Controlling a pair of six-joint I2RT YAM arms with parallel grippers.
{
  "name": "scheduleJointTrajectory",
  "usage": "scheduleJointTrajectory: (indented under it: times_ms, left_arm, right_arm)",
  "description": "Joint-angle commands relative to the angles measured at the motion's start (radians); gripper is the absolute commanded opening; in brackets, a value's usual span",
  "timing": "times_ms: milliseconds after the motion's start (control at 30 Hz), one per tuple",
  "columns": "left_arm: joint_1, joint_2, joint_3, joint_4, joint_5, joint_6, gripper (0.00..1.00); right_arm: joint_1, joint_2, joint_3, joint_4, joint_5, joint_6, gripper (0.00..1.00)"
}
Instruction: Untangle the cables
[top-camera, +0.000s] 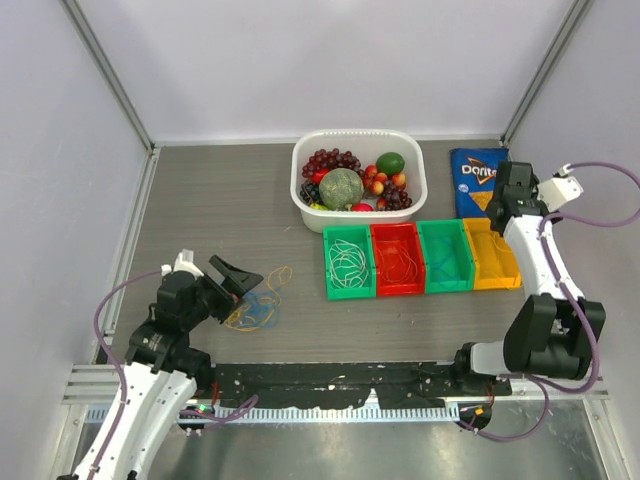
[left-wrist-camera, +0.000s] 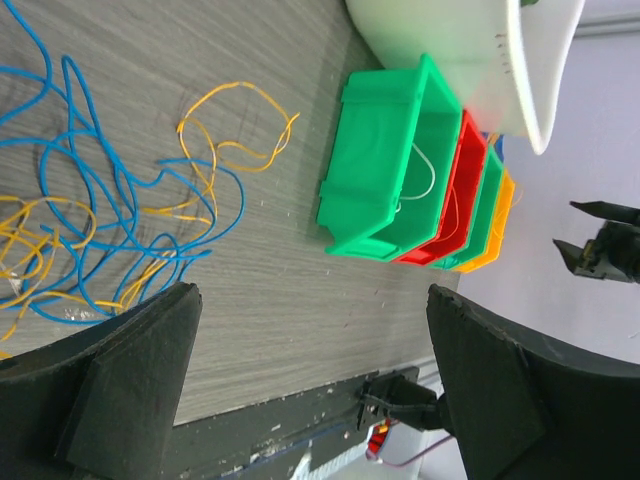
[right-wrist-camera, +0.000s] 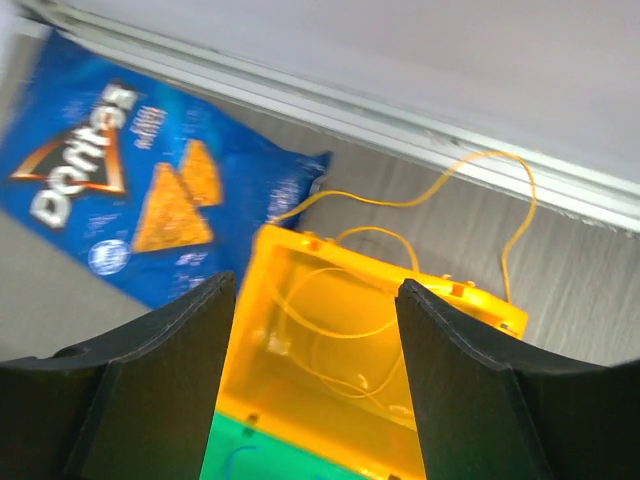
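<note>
While tangled cables (top-camera: 252, 310) wait left of the bin row (top-camera: 420, 258), the left gripper (top-camera: 245, 285) gapes empty over them — the right gripper (right-wrist-camera: 317, 290), likewise, over its yellow end, seemingly colour-sorting.

"Doritos" brand on blue chip bag (right-wrist-camera: 150, 190), back right of table

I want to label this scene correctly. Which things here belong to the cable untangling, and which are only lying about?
Belong to the job: the tangle of blue and yellow cables; the row of coloured bins; the white cable in the left green one.
Lying about: the basket of fruit; the blue chip bag.
</note>
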Motion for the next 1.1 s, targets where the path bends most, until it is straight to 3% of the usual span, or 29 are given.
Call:
scheduleJointTrajectory:
  times_ms: [0,133,267,433,667,1067]
  left_arm:
    - [0.004,0.057,0.026,0.057,0.097,-0.002,1.0]
    - [0.004,0.091,0.013,0.07,0.12,-0.01,0.99]
    - [0.004,0.108,0.006,0.064,0.132,-0.013,0.98]
    - [0.004,0.097,-0.008,0.06,0.125,-0.051,0.97]
    - [0.004,0.053,-0.008,0.041,0.115,-0.091,0.95]
    - [0.004,0.047,-0.048,0.09,0.154,-0.099,0.95]
  right_arm:
    - [-0.049,0.058,-0.032,-0.056,-0.071,0.146,0.71]
    - [-0.051,0.072,-0.079,-0.068,-0.053,0.252,0.81]
    - [-0.053,0.138,-0.064,-0.115,-0.091,0.302,0.83]
    - [-0.053,0.161,-0.101,-0.052,-0.107,0.322,0.83]
    - [-0.053,0.173,-0.154,0.108,-0.117,0.198,0.77]
    - [-0.039,0.06,-0.162,0.011,-0.03,0.206,0.78]
